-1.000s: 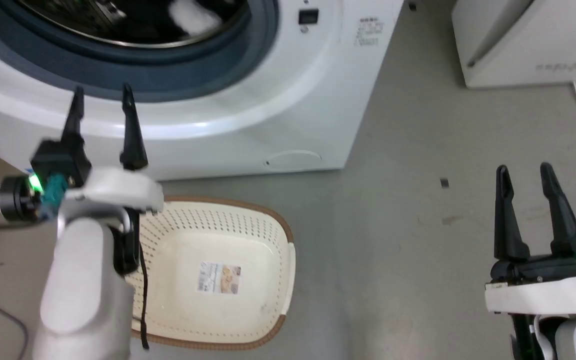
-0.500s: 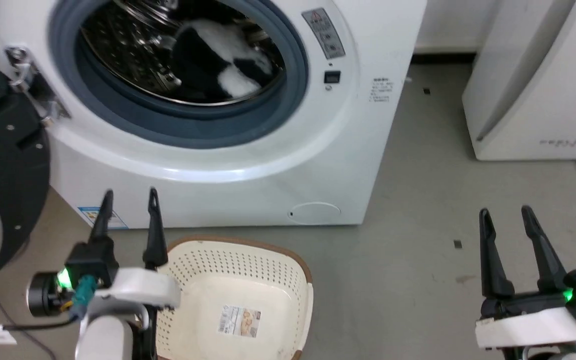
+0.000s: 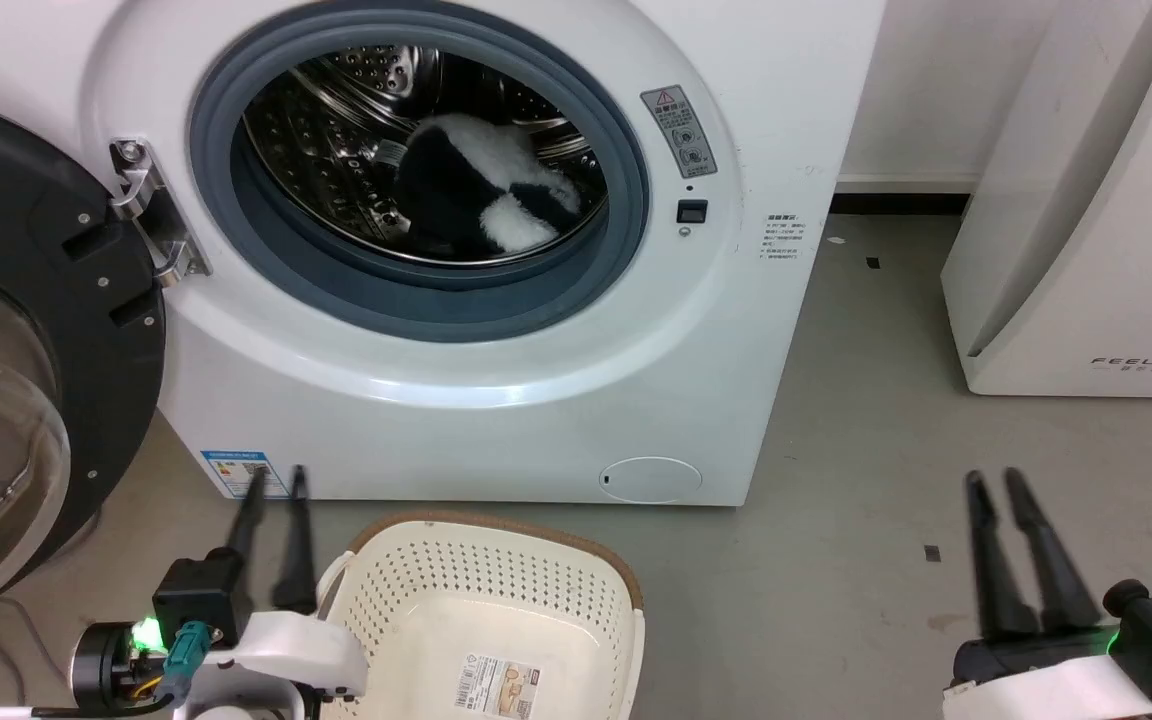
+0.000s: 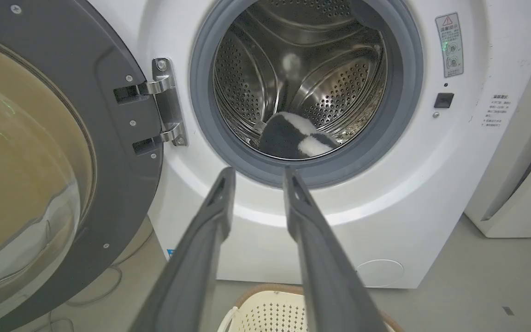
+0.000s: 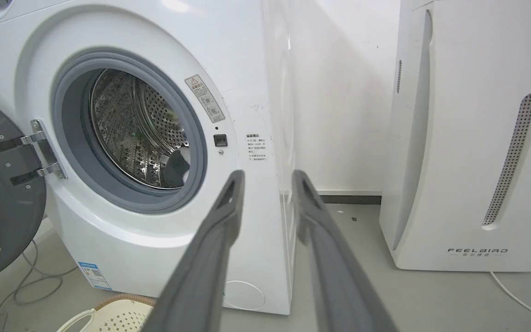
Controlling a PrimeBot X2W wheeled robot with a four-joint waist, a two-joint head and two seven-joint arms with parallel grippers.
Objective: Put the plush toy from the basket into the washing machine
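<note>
**Fig.** Large white front-loading washing machine (image 3: pixel 496 400), its black-framed glass door (image 3: pixel 86 330) swung wide to the robot's left. The cream perforated plastic basket with a brown woven-look rim (image 3: pixel 496 590) stands on the grey floor (image 3: pixel 836 450) just in front, with a paper label (image 3: pixel 496 685) on its base. The fluffy black-and-white panda plush toy (image 3: pixel 481 190) lies low in the perforated steel drum (image 3: pixel 336 150), behind the grey round gasket (image 3: pixel 416 300).

Judged step: placement looks complete and only the retreat remains. To do it well, keep both arms low, away from the door and the basket rim, and confirm that the toy sits wholly past the gasket.

Left gripper (image 3: pixel 278 473): low, just beside the basket's left rim, fingers pointing up toward the machine, narrowly parted and empty.

Right gripper (image 3: pixel 995 478): well apart to the right over the floor, in the same attitude, narrowly parted and empty
</note>
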